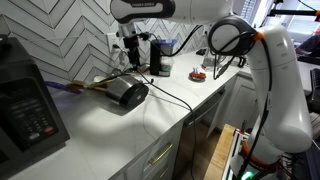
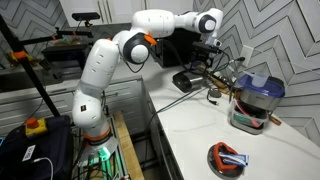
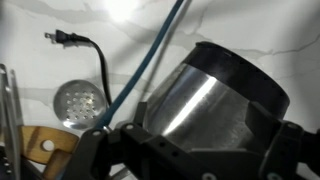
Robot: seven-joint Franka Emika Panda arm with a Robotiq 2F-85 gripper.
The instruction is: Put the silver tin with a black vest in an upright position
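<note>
The silver tin with a black vest (image 1: 128,94) lies on its side on the white counter, and it also shows in an exterior view (image 2: 186,80). In the wrist view the tin (image 3: 205,95) fills the middle, with its shiny silver body and a wide black band at the upper right. My gripper (image 1: 130,58) hangs just above the tin and is seen in an exterior view (image 2: 206,56) as well. In the wrist view the gripper (image 3: 190,145) is open, with one finger on each side of the tin's silver body. I cannot tell if the fingers touch it.
A boxy black appliance (image 1: 25,105) stands at one end of the counter. A small black machine (image 1: 158,56) is behind the tin. A blue cable (image 3: 150,60), a black plug (image 3: 55,38), a round perforated metal disc (image 3: 78,100) and a wooden utensil (image 3: 40,150) lie nearby. A blue-lidded container (image 2: 255,100) and a red-and-black bowl (image 2: 228,157) stand further along.
</note>
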